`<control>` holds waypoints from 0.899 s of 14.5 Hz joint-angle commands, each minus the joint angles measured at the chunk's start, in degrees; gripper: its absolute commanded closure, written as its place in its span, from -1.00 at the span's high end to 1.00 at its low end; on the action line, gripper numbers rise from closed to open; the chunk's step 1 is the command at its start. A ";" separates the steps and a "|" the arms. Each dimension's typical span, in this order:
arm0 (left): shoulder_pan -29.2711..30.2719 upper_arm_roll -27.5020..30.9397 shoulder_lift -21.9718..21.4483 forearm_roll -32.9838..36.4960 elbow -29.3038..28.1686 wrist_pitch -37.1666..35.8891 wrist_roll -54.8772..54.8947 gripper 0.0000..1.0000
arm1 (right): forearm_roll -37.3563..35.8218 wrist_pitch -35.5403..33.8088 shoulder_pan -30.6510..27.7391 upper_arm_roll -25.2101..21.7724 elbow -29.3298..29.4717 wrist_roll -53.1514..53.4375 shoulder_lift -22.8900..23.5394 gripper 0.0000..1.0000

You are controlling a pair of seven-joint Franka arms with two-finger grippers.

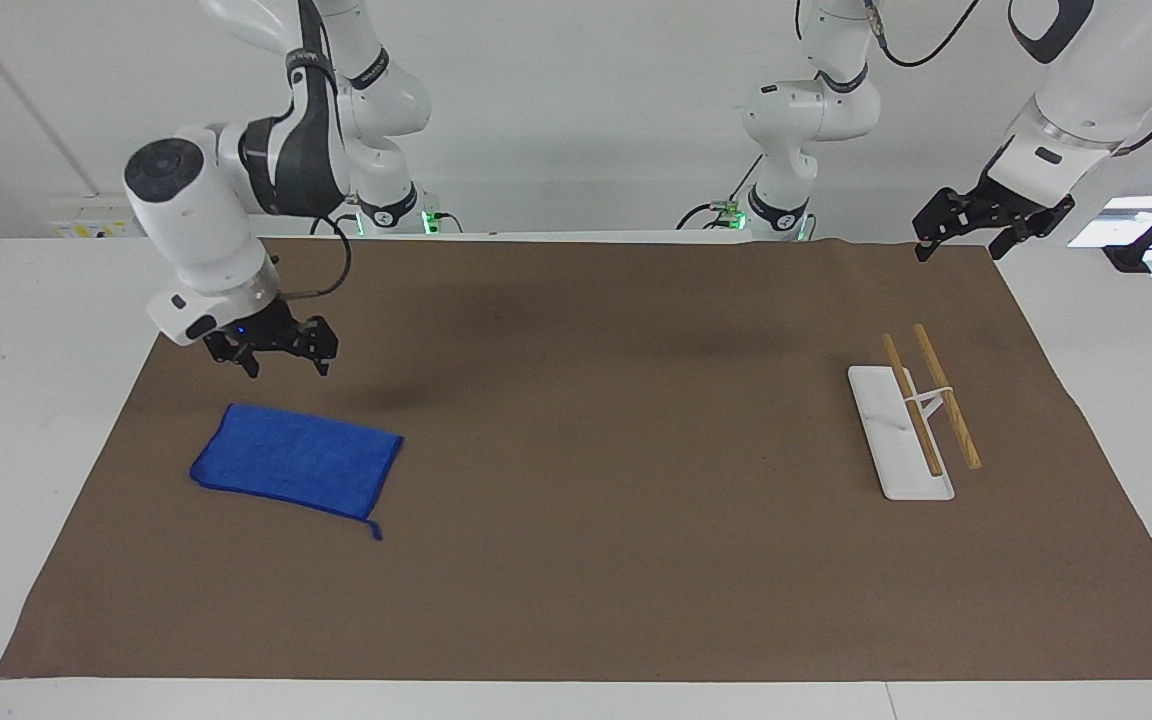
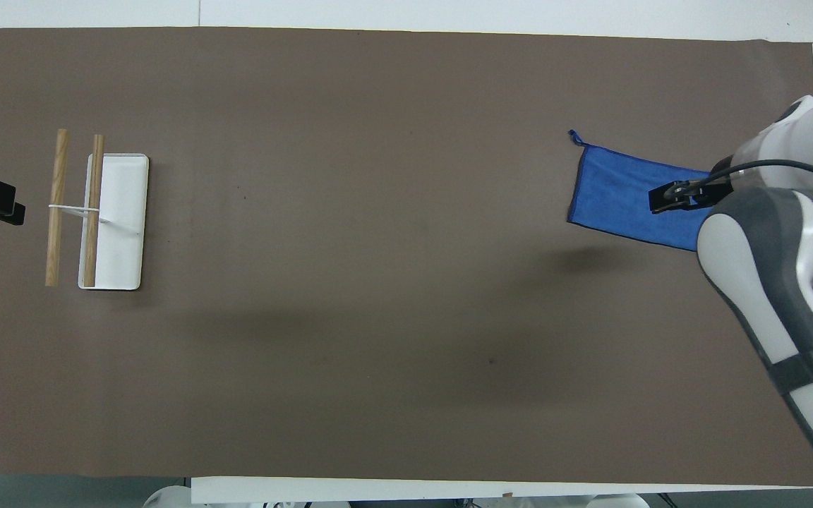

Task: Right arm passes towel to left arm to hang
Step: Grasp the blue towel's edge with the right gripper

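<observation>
- No text, label, brand, number or sign can be read anywhere in either view.
- The right arm [image 2: 773, 282] carries a light marking on the dark band near its base in the overhead view, but it is too small to make out.
</observation>
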 commanded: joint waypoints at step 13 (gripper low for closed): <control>0.12 0.34 -0.99 -0.09 -1.18 -0.60 0.54 1.00 | 0.99 13.21 -4.14 -0.01 -4.62 -10.20 9.67 0.72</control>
